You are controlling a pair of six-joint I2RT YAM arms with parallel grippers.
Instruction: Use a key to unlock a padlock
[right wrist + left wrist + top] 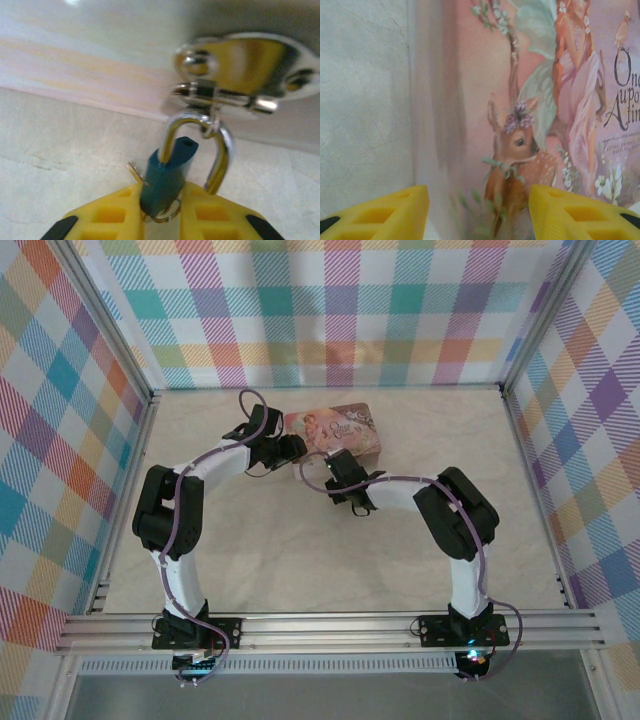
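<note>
In the right wrist view the tiny blue padlock [167, 177] hangs by its thin metal shackle [197, 122] from the tin's metal hasp [240, 65]. One shackle leg is out of the body, and the empty hole on top shows. My right gripper [162, 202] is shut on the blue body. A small key [134, 172] pokes out at the body's left, and a small ring [167, 216] sits under it. In the left wrist view my left gripper [478, 210] is open at the left edge of the pink tin's lid [545, 100], with nothing between its yellow fingers [395, 212].
From above, the flower-patterned pink tin [335, 427] lies at the back middle of the pale table [300, 570]. The left gripper [290, 448] is at its left end and the right gripper [340, 472] at its front side. Checked walls enclose the table on three sides.
</note>
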